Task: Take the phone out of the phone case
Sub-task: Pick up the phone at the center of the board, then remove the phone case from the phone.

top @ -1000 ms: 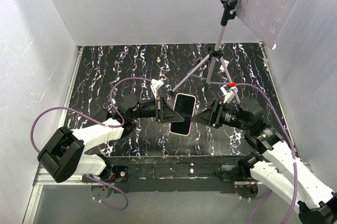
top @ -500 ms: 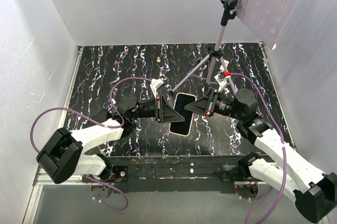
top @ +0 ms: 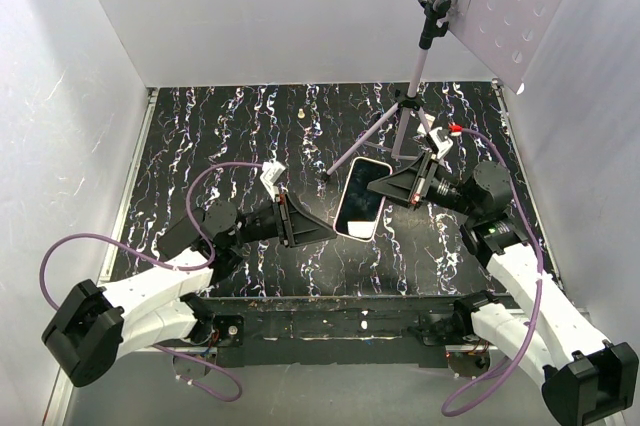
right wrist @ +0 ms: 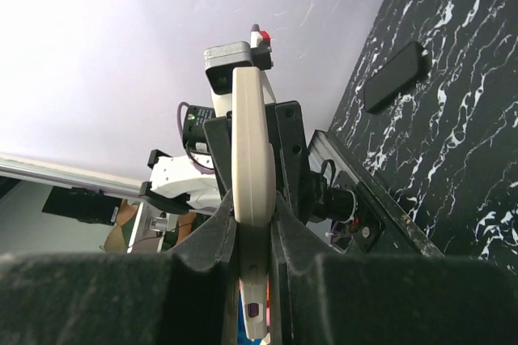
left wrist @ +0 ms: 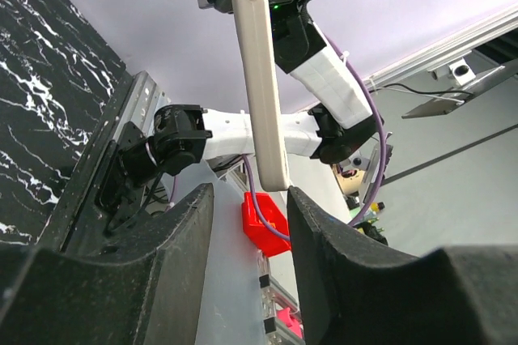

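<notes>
Phone: the phone (top: 362, 198) lay dark screen up inside the cream phone case (right wrist: 249, 151), the pale rim showing all round it from above
Place: it was held in the air over the middle of the black marbled table (top: 200, 126), just beside the feet of the tripod (top: 405, 116), with its far end leaning to the right
Change, phone: a second before, it had hung nearer the arms' bases and straighter; it had since moved away and to the right, and tilted
Change, arms: both grippers had flanked it then; the left arm had since drawn back toward the near left, leaving the right arm alone on the case
Hard to tell: both wrist views gave only the case's thin edge, so phone and case could not be told apart there
Cut off: the case's upper end ran out of the top of the left wrist view, and its lower end sank between the right fingers
Unclear: a dark oblong thing (right wrist: 396, 76) on the table could not be identified
Right gripper: the right gripper (right wrist: 252, 215) was narrowed onto the case, a finger (right wrist: 212, 241) pressed against each broad face
Left gripper: the left gripper (left wrist: 247, 195) stood parted, wider than the case is thick; the case's end hung just above the gap and seemed to touch neither finger (left wrist: 174, 236)
</notes>
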Motion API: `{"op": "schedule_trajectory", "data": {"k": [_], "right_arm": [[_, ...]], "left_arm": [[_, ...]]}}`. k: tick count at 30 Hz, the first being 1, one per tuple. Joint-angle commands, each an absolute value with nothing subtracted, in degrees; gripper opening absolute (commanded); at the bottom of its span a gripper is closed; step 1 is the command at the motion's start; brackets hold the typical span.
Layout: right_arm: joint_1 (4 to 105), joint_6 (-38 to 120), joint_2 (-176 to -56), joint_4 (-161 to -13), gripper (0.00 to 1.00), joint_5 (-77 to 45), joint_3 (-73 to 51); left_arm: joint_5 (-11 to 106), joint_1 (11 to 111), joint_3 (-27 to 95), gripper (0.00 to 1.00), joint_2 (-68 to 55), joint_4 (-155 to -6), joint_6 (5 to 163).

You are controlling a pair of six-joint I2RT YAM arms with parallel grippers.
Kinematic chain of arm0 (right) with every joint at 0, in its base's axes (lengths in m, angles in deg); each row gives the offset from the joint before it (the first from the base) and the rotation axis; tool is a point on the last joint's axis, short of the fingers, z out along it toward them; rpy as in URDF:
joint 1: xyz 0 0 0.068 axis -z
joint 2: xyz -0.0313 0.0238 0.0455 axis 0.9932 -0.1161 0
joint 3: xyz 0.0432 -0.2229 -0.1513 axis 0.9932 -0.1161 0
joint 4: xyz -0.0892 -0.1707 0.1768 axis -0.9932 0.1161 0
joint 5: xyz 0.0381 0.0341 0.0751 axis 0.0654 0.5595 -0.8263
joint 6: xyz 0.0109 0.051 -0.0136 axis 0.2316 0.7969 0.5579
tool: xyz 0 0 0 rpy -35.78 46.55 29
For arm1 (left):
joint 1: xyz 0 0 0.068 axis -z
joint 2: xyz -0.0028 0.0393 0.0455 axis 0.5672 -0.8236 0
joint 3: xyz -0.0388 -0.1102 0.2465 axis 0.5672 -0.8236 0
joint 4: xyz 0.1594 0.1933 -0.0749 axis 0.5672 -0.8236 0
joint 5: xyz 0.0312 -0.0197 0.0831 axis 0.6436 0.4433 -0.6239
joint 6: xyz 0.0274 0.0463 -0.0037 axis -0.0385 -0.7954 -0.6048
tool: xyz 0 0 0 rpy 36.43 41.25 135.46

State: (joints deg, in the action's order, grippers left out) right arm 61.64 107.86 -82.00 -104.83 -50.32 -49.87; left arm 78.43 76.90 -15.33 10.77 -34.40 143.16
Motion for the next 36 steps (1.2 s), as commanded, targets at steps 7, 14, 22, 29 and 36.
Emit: {"op": "schedule_trajectory", "data": {"k": [7,14,22,29,36], "right_arm": [[61.97,112.12,-80.48,-115.65,0.01,-54.49,-48.1],[61.97,114.49,-81.62,-117.76,0.01,-55.18,-47.4],[61.89,132.31,-82.59,-137.17,0.01,-58.53,-50.12],[61.36,147.01,-83.38,-154.05,0.01,-55.99,-52.58],[61.36,147.28,-83.03,-157.84,0.01,-53.87,-54.61]], "left_arm": [[80.24,76.92,-10.76,0.31,6.81,-27.68,144.86],[81.48,77.01,-9.79,0.03,5.93,-22.76,143.73],[97.37,77.27,-0.84,0.0,0.76,-14.87,130.44],[100.47,76.57,5.76,0.0,-10.59,-8.15,130.63],[79.6,75.95,11.47,0.0,-7.27,-52.11,117.45]]}}
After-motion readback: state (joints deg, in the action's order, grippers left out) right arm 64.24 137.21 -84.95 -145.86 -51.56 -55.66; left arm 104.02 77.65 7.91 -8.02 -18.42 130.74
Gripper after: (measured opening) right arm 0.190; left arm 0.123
